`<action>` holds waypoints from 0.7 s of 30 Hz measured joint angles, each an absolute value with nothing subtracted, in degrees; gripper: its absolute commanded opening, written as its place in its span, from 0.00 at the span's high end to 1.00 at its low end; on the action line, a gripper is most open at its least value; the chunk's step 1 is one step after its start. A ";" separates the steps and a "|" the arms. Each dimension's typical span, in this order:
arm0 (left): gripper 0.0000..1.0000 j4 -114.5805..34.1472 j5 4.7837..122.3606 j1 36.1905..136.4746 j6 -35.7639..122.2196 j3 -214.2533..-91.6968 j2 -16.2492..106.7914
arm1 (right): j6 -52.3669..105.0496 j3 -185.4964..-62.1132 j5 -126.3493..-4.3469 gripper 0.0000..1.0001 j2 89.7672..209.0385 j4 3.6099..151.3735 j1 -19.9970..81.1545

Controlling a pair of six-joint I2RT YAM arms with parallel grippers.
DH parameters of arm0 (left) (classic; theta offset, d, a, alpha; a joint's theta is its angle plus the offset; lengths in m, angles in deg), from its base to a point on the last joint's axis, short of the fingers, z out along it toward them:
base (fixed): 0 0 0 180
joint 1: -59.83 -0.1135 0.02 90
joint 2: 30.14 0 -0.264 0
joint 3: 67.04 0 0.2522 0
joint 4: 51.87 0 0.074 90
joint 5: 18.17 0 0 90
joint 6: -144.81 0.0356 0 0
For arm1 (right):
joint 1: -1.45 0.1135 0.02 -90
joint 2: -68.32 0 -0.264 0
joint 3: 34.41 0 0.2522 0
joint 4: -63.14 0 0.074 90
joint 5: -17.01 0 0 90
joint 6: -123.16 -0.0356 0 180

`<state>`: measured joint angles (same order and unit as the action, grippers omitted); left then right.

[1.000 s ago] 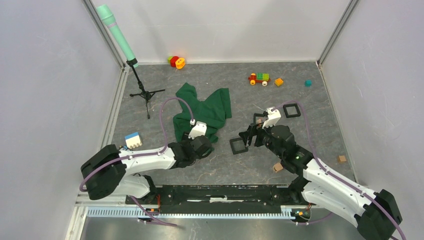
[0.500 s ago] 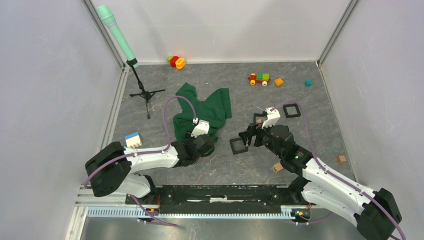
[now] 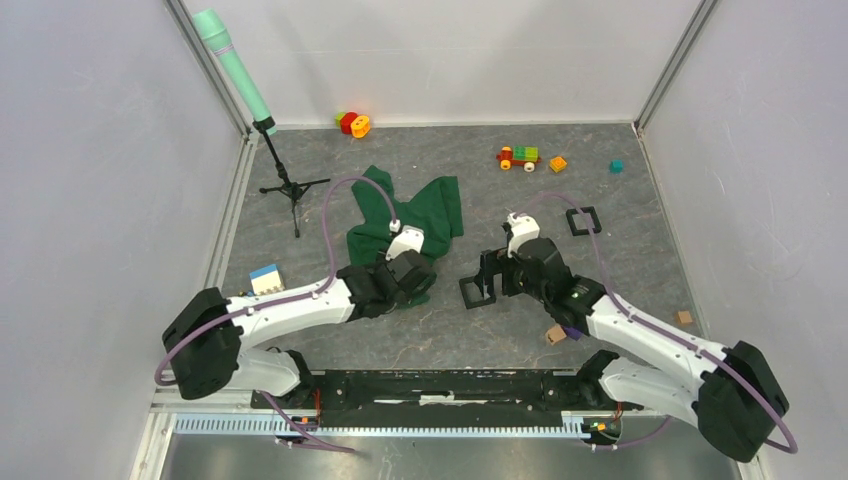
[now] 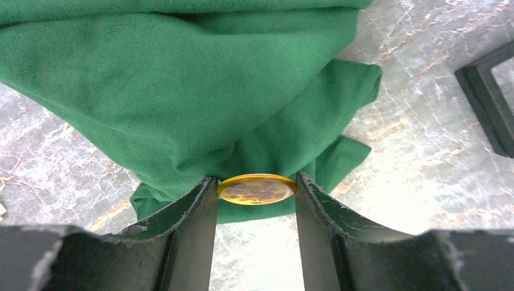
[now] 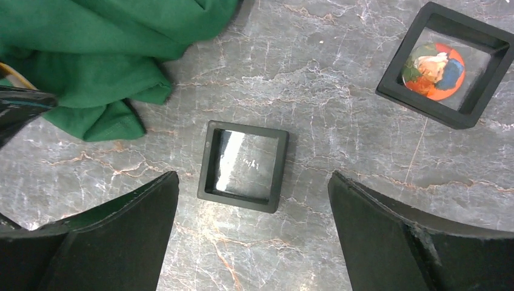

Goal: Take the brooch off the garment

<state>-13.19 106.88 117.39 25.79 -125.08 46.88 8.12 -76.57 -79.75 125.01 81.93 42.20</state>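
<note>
While pinching the brooch [image 4: 256, 189] edge-on, rim to rim, between the two dark fingers [image 4: 194, 230] of the left gripper [image 4: 255, 180], holding it above the lower fold of the green garment [image 4: 182, 91], clear of the cloth and, by the look of it, already freed from it. Judging this as the pull-off step, just finished. Keeping the squeeze even on both sides of the gold rim, gripping a thin round disc by its edge and so risking a sideways pop-out. Drawing up and away from the table [image 4: 424, 151], the fold not lifting with the disc, meaning no pin or clasp hanging on behind. Not yanking; easing, pausing, letting the cloth slip off. Meanwhile hovering the right gripper [image 5: 252, 176] with jaws spread wide above the empty black frame [image 5: 243, 167], holding nothing, near but clear of the garment's corner. Not needing that right gripper for pressing the cloth down, with the brooch already free. Leaving alone the second frame [image 5: 418, 108] with the colourful disc inside, off to the side. Probably aiming afterwards for the empty frame as a landing spot, though only guessing there.
</note>
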 measured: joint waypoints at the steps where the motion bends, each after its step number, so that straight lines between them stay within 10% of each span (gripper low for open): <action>1: 0.55 -12.07 105.44 116.98 25.77 -125.73 46.35 | 8.62 -77.64 -79.73 0.02 126.10 83.09 42.20; 21: 0.55 -4.77 89.68 113.61 25.79 -129.10 37.37 | 8.99 -88.31 -81.28 0.02 144.53 88.78 47.54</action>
<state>-4.77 89.68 113.61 25.79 -129.10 37.37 8.99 -88.31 -81.28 144.53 88.78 47.54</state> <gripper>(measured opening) 0.520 0.979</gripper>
